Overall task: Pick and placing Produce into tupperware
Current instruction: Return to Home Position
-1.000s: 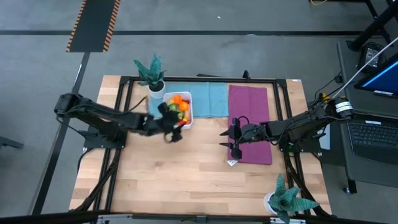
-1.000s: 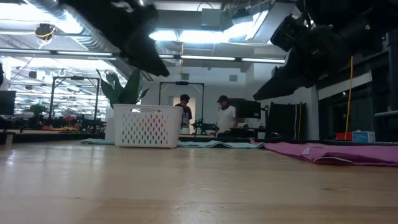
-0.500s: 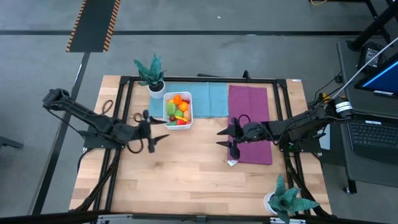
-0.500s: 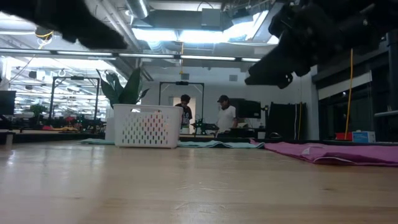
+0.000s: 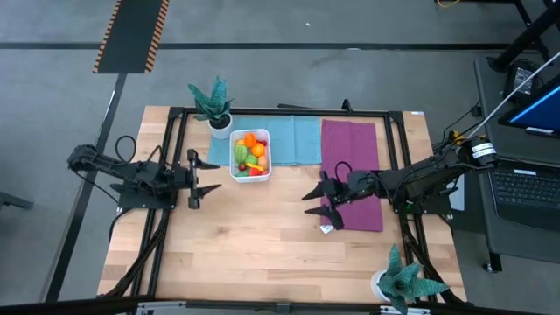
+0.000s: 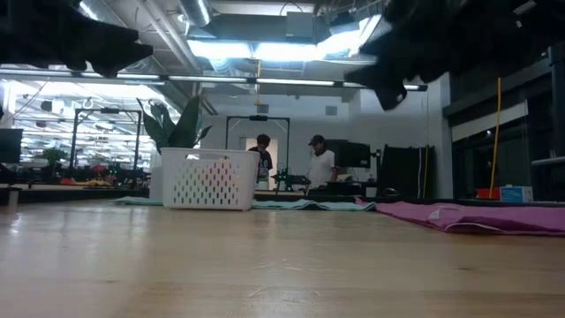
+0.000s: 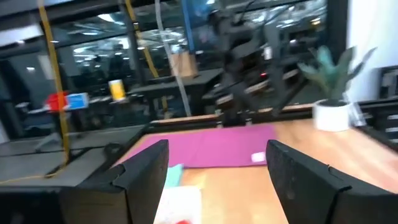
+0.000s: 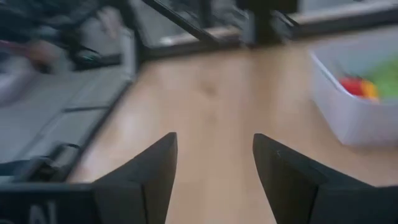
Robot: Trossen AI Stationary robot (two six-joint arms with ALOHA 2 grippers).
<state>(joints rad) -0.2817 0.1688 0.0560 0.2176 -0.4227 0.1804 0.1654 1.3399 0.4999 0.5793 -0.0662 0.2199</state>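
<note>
The white tupperware (image 5: 249,156) stands on a teal cloth at the table's far middle, and the produce (image 5: 248,150), orange, yellow, green and red pieces, lies inside it. My left gripper (image 5: 203,178) hangs open and level to the left of the tupperware, with nothing between its fingers. My right gripper (image 5: 312,202) hangs open over the bare wood beside the magenta cloth's left edge, also holding nothing. The low view shows the tupperware's perforated wall (image 6: 207,179); the right wrist view shows its corner with produce (image 8: 364,87).
A teal cloth (image 5: 284,140) and a magenta cloth (image 5: 352,171) lie across the far middle. Potted plants stand at the far left (image 5: 214,103) and near right corner (image 5: 402,282). A small white tag (image 5: 326,229) lies by the magenta cloth. People stand in the room behind (image 6: 320,164).
My left gripper has drawn back from over the tupperware toward the table's left edge, rising a little and swinging up to point level. My right gripper has tipped upward at the wrist and risen slightly. The tupperware and its produce have stayed where they were.
</note>
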